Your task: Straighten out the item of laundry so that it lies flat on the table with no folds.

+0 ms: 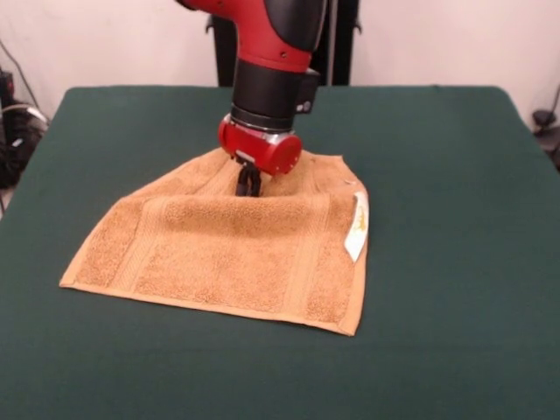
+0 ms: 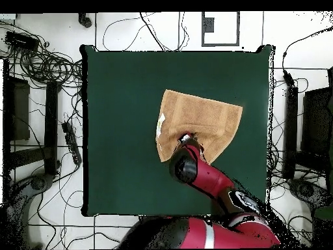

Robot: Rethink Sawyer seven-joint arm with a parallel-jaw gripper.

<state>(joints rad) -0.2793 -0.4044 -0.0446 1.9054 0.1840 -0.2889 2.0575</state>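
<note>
Presently, in the front view, the orange-tan towel [image 1: 232,254] lies on the dark green table [image 1: 455,262], slightly left of the frame's centre. It is not flat: its upper portion rises as a raised fold toward the arm, giving the cloth a tapering outline that narrows toward the top, while the lower edge runs broad from the left-hand corner to the lower right corner. Woven border bands run along the lower and side margins. A small white label [image 1: 357,226] hangs at the right edge of the cloth. The red and black arm [image 1: 276,61] descends from the top centre of the frame, and the gripper [image 1: 248,182] stands at the crest of the raised fold, its dark fingers drawn together and pinching the towel fabric.

In the overhead view, the towel sits right of the table's centre [image 2: 198,124], well apart from every table edge [image 2: 117,130]. Its outline is irregular, with a corner pointing to the right and the label [image 2: 161,122] at its left edge. The arm enters from the bottom right of the frame and ends over the towel's lower part, hiding the gripper's tips [image 2: 187,138] from above.
</note>
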